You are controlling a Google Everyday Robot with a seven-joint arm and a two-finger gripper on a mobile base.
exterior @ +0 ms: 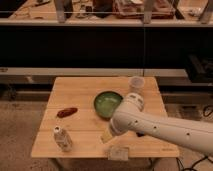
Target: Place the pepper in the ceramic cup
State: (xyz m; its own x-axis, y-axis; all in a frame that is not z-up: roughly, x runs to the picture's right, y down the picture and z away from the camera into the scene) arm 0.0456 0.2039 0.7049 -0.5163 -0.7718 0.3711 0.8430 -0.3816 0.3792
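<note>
Reaching in from the lower right of the camera view, the robot's white arm (pixel 165 127) crosses the front right part of a light wooden slatted table (pixel 75 90) and bends just in front of the green bowl (pixel 108 103), its rounded joint overlapping the bowl's right rim. The gripper (pixel 106 135) hangs below that bend, in front of the bowl and low over the front boards. How far it is open cannot be told from this angle, nor whether anything sits in it. The pepper (pixel 66 112), dark red-brown and elongated, lies flat on the wood well to the left of the bowl and slightly nearer the front, apart from the gripper and touching nothing else. The ceramic cup (pixel 136 83), pale and cylindrical, stands upright behind the bowl and to its right, near the table's back edge, with a gap between cup and bowl. A small white labelled bottle (pixel 62 138) rests in front of the bowl and far to its left, close to the front left corner; it looks tilted. A small pale card (pixel 118 152) sits at the front edge, straight in front of the bowl and beside the gripper. Behind the bowl, past the table, runs a dark workbench (pixel 100 45).
</note>
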